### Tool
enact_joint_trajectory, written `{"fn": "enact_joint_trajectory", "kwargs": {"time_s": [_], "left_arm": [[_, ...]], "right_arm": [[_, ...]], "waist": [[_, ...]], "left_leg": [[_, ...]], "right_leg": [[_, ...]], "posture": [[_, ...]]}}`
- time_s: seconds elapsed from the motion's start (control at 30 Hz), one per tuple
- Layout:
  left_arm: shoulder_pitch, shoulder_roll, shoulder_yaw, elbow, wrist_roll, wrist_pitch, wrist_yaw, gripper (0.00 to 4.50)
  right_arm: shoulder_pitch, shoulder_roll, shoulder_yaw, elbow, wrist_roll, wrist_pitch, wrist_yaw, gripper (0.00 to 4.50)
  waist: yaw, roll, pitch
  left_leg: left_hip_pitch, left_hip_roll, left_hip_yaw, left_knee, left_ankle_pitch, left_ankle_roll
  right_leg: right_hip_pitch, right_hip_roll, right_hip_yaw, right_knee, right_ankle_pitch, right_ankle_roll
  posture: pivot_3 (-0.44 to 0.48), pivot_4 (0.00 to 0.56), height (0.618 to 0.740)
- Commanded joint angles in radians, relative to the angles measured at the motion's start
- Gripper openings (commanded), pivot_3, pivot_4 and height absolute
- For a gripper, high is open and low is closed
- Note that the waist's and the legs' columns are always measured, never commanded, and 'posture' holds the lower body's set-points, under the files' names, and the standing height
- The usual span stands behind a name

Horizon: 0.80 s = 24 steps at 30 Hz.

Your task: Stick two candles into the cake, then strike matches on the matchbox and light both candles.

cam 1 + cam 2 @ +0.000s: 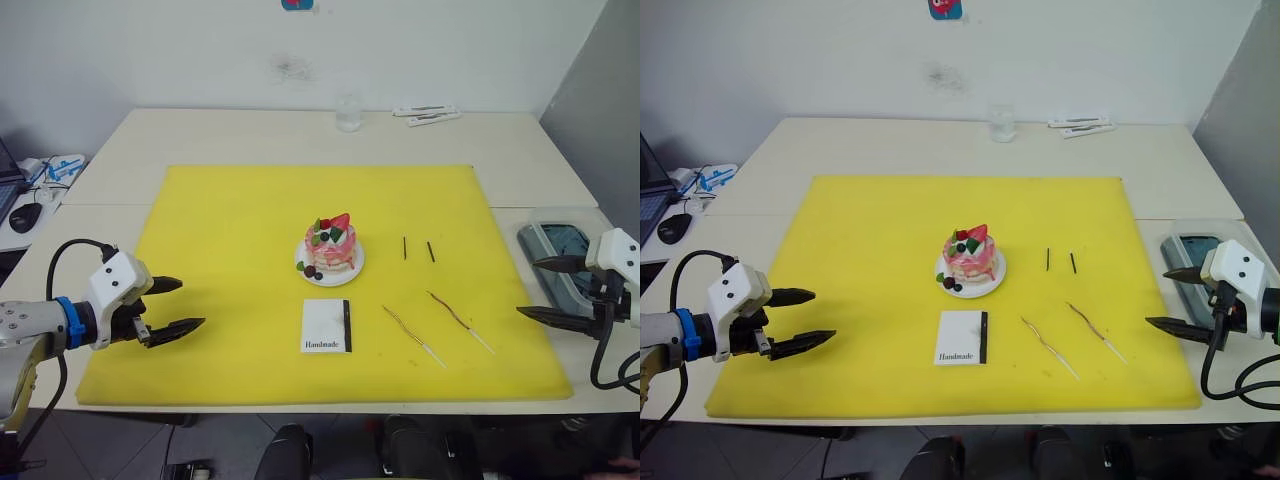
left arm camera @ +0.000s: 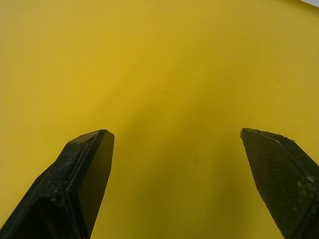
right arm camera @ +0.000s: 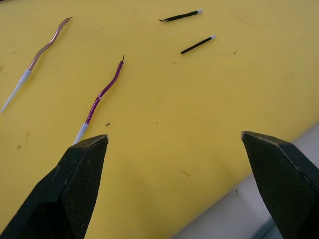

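No step is judged completed. The small round pink-and-white cake point(image 1: 330, 250) is centred on the yellow mat point(image 1: 220, 230), without candles. Two thin wavy candles, one brown and one purple, and two short black matches point(image 1: 417, 250) are laid to its right, the white "Handmade" matchbox point(image 1: 327, 326) in front. The left gripper point(image 1: 177, 305) and right gripper point(image 1: 545, 289) are held wide and empty at the mat's sides.

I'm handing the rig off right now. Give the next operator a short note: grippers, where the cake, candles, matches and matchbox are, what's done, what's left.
Left gripper: open, empty, over the yellow mat's left part.
Right gripper: open, empty, at the mat's right edge.
Cake: mid-mat on its plate, no candles in it.
Matchbox: flat, just in front of the cake.
Candles: lying side by side, right of the matchbox.
Matches: lying behind the candles, right of the cake.
Done: nothing.
Left: plant both candles, strike matches, light them.
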Motion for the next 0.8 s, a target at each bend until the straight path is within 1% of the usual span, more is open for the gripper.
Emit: {"fn": "enact_joint_trajectory", "kwargs": {"time_s": [0.03,0.17,0.23,0.47,0.8], "left_arm": [[-0.011,0.013,0.015,-0.026,-0.018,0.011,-0.002,4.48],[-0.018,0.019,0.008,-0.016,-0.025,0.035,-0.019,4.48],[-0.042,0.012,0.016,-0.003,-0.059,0.055,-0.039,4.48],[-0.064,0.014,0.031,0.019,-0.083,0.052,-0.054,4.48],[-0.024,0.027,0.052,0.015,-0.093,0.029,-0.107,4.48]], "right_arm": [[0.004,-0.012,-0.031,-0.011,0.003,-0.017,0.007,4.50],[0.009,-0.010,-0.034,-0.009,0.004,-0.020,0.007,4.50],[0.011,-0.011,-0.035,-0.009,0.006,-0.020,0.008,4.50],[0.016,-0.011,-0.039,-0.009,0.009,-0.024,0.011,4.50],[0.026,-0.009,-0.046,-0.006,0.004,-0.037,0.006,4.50]], "waist": [[0.000,0.000,0.000],[0.000,0.000,0.000],[0.000,0.000,0.000],[0.000,0.000,0.000],[0.000,0.000,0.000]], "left_leg": [[0.000,0.000,0.000,0.000,0.000,0.000],[0.000,0.000,0.000,0.000,0.000,0.000],[0.000,0.000,0.000,0.000,0.000,0.000],[0.000,0.000,0.000,0.000,0.000,0.000],[0.000,0.000,0.000,0.000,0.000,0.000]], "right_leg": [[0.000,0.000,0.000,0.000,0.000,0.000],[0.000,0.000,0.000,0.000,0.000,0.000],[0.000,0.000,0.000,0.000,0.000,0.000],[0.000,0.000,0.000,0.000,0.000,0.000],[0.000,0.000,0.000,0.000,0.000,0.000]], "posture": [[0.000,0.150,0.740],[0.000,0.150,0.740],[0.000,0.150,0.740],[0.000,0.150,0.740],[0.000,0.150,0.740]]}}
